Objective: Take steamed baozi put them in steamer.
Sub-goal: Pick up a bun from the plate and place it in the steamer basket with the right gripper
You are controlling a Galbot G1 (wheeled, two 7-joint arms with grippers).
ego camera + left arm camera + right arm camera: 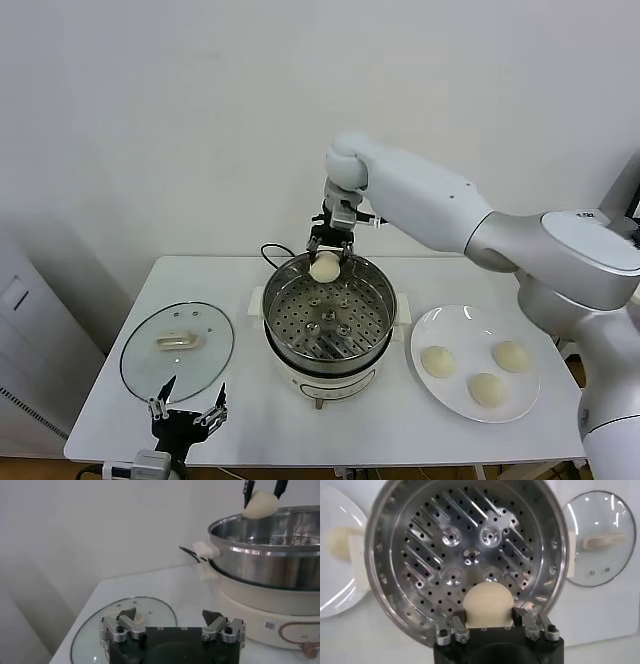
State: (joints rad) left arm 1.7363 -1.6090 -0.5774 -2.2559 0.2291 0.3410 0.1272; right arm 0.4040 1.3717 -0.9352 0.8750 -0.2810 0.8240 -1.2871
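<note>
- Fingers point(456, 625) of right gripper point(327, 245) clamp one steamed baozi point(324, 267): smooth, cream-white, round (no evident long axis), above the steamer point(375, 345) rim.
- Left gripper point(187, 412) fingers apart, beside glass lid point(140, 360).

White table point(120, 390): steamer point(328, 350), lid point(178, 345), plate point(455, 395).

Steamer point(328, 322): shiny steel, floor patterned with round holes and diagonal slots, cream-white base, black cord point(272, 251). Baozi point(324, 267): cream-white, as are three on the white plate point(450, 335). Table point(250, 420): white. Lid point(178, 350): clear glass, cream handle.
</note>
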